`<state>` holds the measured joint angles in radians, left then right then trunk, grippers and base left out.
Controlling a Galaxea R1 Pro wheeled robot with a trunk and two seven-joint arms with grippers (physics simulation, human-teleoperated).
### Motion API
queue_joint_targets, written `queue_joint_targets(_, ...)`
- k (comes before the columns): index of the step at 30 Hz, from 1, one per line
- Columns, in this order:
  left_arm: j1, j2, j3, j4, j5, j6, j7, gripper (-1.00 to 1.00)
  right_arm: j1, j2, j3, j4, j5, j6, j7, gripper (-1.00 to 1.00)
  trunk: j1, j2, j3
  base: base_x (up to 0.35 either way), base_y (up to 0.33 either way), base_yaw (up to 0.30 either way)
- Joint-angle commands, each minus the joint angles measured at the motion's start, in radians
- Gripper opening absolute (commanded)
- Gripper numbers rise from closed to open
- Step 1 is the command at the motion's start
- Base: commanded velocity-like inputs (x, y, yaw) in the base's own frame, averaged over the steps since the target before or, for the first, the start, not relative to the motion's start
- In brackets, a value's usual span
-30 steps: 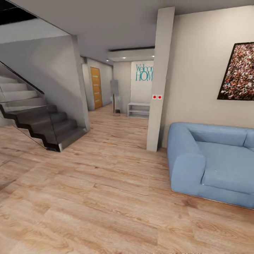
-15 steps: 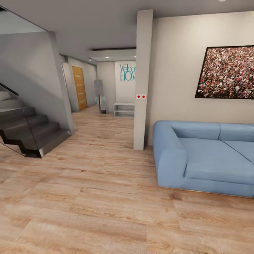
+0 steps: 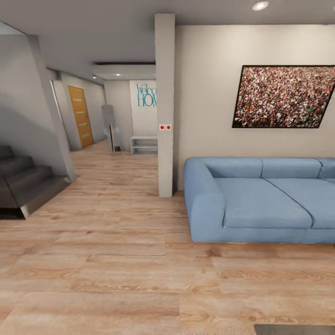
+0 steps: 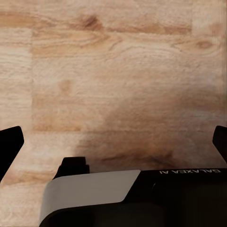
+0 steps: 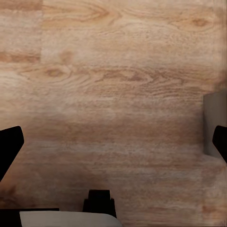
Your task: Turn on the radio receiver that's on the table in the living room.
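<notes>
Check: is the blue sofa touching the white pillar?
Apart. The head view shows a strip of wood floor between the blue sofa armrest and the base of the white pillar.

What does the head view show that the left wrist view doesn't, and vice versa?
Head view: the light-blue sofa, the crowd photo picture above it, a pillar, dark stairs and a hallway with an orange door. Left wrist view: the left gripper, its dark fingers spread wide with nothing between them. Shared: the wood floor.
</notes>
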<state>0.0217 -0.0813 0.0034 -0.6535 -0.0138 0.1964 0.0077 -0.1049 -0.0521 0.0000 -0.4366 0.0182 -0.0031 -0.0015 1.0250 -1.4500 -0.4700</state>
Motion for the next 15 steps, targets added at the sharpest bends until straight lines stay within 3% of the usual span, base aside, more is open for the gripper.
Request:
queue_joint_targets(1, 0.001, 0.000, 0.001, 0.000, -0.001, 0.000, 0.000, 1.00, -0.001, 0.000, 0.000, 0.000, 0.000, -0.001, 0.000, 1.00, 0.000, 0.000, 0.000, 0.000, 0.000, -0.278)
queue_joint_targets(15, 0.000, 0.001, 0.001, 0.000, -0.001, 0.000, 0.000, 1.00, 0.000, 0.000, 0.000, 0.000, 0.000, -0.001, 0.000, 1.00, 0.000, 0.000, 0.000, 0.000, 0.000, -0.278)
